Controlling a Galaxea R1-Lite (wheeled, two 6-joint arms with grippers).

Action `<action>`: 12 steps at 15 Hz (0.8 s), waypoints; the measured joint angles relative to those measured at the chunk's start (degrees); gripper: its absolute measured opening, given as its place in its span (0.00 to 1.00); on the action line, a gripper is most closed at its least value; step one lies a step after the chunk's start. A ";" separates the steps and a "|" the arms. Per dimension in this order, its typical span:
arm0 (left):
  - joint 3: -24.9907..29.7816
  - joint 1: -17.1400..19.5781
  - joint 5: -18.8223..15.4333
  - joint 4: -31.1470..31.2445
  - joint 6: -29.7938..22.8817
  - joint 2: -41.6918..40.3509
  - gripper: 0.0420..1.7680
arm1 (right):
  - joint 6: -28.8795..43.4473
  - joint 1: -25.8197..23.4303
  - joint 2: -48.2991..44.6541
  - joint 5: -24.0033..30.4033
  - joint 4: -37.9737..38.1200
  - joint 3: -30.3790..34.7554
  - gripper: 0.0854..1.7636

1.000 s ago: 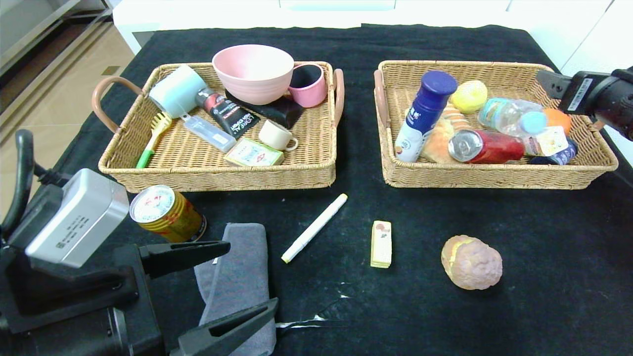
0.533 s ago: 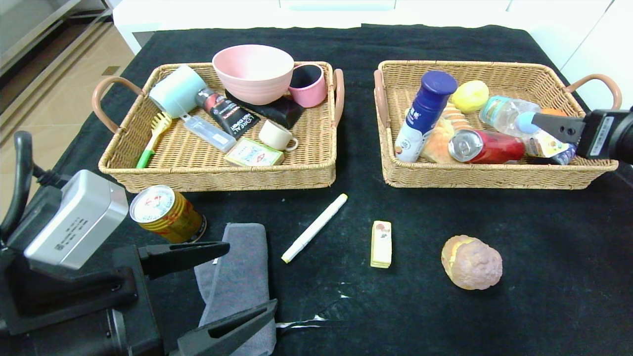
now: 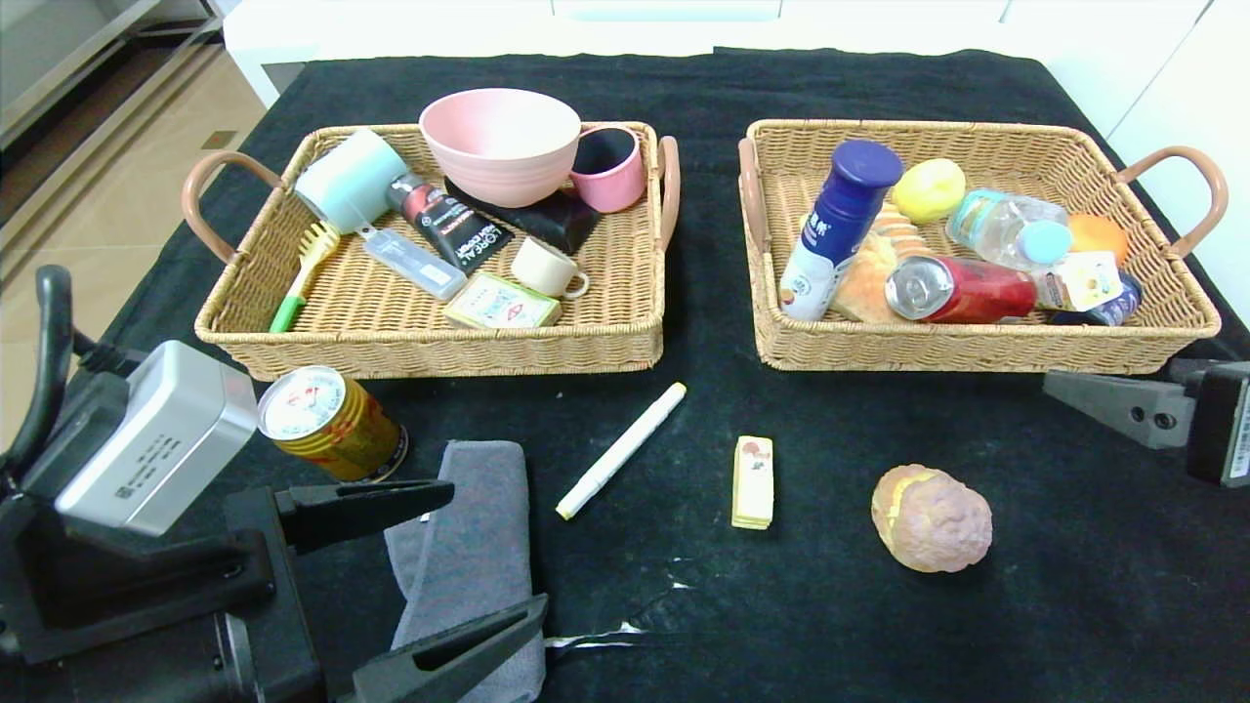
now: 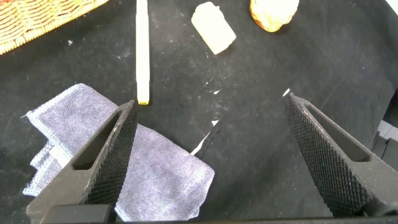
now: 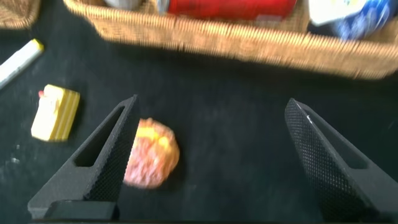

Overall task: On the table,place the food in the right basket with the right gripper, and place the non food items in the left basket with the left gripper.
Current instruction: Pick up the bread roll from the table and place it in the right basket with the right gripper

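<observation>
The tabletop (image 3: 879, 625) wears matt black cloth, slightly linty. Both baskets, left (image 3: 439, 342) and right (image 3: 977, 347), are rough woven wicker with smooth pinkish handles. The can (image 3: 327, 422) is glossy metal with a shiny lid. The towel (image 3: 469, 557) is soft, matt grey fabric. The marker (image 3: 622, 450) looks like smooth plastic. The bun (image 3: 931, 517) has a dull, bumpy crust. The left claw (image 3: 439, 557) is matt black plastic with ribbed pads (image 4: 115, 155).

From my remote seat, the right gripper (image 3: 1123, 405) runs off the edge beside the right basket (image 3: 977, 351), one finger showing.
</observation>
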 joint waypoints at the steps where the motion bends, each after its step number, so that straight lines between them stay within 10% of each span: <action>1: 0.00 0.00 -0.02 0.00 0.00 0.02 0.97 | 1.99 1.69 0.09 -1.55 0.02 0.72 0.96; 12: -0.11 0.00 0.00 0.00 0.00 -0.20 0.97 | 17.75 11.46 10.33 -8.08 0.16 2.57 0.96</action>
